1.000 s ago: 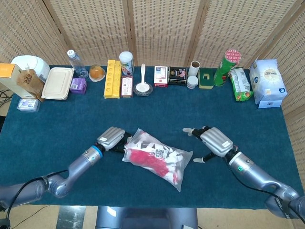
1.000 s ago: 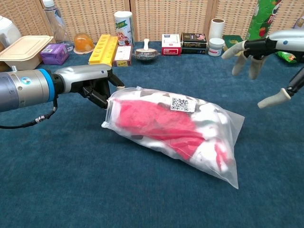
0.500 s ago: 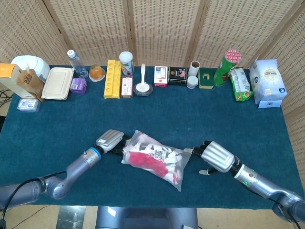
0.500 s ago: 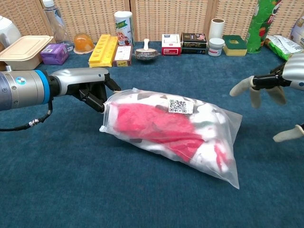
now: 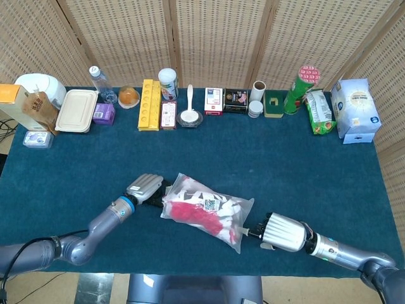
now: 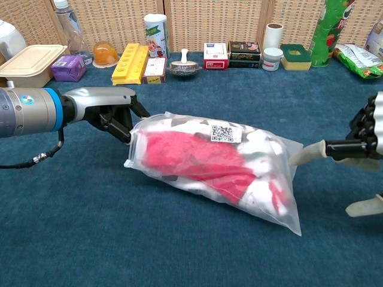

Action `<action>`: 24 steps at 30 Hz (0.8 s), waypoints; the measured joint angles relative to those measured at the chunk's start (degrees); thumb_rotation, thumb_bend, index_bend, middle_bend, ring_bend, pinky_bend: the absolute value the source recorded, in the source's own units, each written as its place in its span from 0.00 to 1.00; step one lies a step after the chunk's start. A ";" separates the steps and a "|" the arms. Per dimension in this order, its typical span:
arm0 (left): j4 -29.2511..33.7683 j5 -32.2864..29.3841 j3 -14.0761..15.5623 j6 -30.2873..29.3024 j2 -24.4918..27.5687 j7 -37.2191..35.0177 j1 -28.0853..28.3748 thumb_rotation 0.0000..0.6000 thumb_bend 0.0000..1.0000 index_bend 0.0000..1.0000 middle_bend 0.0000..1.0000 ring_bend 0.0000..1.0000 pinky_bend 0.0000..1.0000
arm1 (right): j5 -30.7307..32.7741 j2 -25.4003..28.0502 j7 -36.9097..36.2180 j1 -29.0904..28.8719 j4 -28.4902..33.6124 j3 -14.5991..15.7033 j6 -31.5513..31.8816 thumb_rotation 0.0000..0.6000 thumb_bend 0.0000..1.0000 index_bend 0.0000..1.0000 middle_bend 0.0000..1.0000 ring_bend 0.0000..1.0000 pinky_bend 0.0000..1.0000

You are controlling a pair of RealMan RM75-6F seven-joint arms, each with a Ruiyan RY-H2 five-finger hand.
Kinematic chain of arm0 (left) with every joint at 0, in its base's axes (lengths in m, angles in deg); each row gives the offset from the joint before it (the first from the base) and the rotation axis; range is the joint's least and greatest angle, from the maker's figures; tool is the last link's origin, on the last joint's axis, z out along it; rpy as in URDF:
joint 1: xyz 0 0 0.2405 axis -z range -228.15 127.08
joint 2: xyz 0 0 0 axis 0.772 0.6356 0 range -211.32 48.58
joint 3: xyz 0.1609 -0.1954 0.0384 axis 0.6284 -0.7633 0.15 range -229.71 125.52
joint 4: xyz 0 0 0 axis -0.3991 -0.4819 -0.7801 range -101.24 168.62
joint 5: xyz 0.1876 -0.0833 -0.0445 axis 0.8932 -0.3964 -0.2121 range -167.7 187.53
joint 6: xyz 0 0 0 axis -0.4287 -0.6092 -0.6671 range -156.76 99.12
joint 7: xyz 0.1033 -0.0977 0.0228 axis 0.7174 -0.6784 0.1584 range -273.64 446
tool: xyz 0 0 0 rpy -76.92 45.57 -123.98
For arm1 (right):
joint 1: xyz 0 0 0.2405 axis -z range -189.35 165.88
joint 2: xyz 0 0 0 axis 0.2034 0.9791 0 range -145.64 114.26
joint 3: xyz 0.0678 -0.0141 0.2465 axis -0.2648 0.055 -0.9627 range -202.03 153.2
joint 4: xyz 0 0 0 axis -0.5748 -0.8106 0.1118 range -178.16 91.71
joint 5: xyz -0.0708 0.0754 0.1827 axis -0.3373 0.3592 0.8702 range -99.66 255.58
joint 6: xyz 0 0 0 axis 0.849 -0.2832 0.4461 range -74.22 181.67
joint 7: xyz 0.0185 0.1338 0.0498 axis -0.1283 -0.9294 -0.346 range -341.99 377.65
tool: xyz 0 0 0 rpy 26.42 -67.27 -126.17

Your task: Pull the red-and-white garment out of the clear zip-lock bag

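Bag [image 6: 215, 167] lies mid-table, soft and slick, red-and-white garment [image 6: 197, 158] bunched inside; left hand [image 6: 111, 110] pinches its left end, right hand [image 6: 359, 143], fingers apart and empty, touches the right end, best gripped by the seam edge there.

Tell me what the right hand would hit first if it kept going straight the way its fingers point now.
Most likely the clear zip-lock bag: the right hand points a finger at its near end, already close or touching; depth is unclear.
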 measured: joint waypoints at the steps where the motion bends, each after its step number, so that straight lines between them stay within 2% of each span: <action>1: 0.36 -0.75 0.05 0.00 0.05 0.48 0.19 1.00 0.46 0.79 1.00 1.00 0.99 | -0.16 -0.44 0.46 0.02 -0.30 0.16 0.25 0.78 0.15 0.28 0.85 1.00 1.00; 17: 4.66 -8.50 0.82 -0.38 1.63 3.14 1.68 1.00 0.45 0.79 1.00 1.00 0.99 | 0.30 -4.56 2.58 -1.14 -5.55 2.62 -0.15 0.79 0.22 0.31 0.86 1.00 1.00; 24: 5.90 -10.71 1.27 -0.52 2.02 3.59 2.28 1.00 0.45 0.79 1.00 1.00 0.99 | 0.22 -5.65 3.29 -1.25 -6.75 3.88 -0.03 0.92 0.26 0.33 0.86 1.00 1.00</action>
